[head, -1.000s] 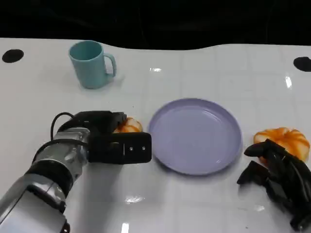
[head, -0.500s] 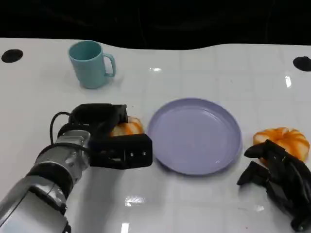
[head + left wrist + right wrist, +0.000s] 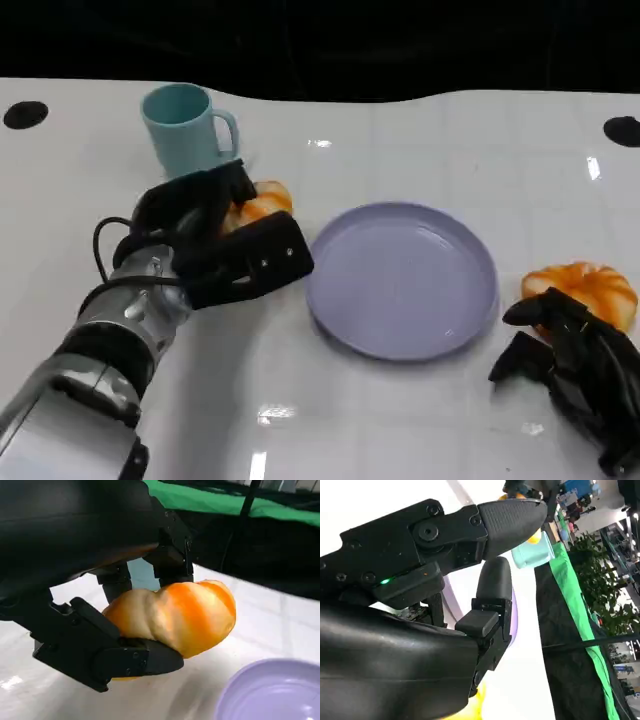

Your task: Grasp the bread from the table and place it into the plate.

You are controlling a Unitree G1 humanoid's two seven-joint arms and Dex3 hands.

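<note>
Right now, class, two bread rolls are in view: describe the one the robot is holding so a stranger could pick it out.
Start at the lavender plate in the table's middle and look toward the teal mug. Between them, the left hand grips the held roll. The other roll lies on the table beyond the plate, by the right hand.

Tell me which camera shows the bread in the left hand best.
The left wrist view: the bread sits close up, gripped by the left hand's black fingers. The head view shows a good part of it between the fingers; the right wrist view barely shows it.
</note>
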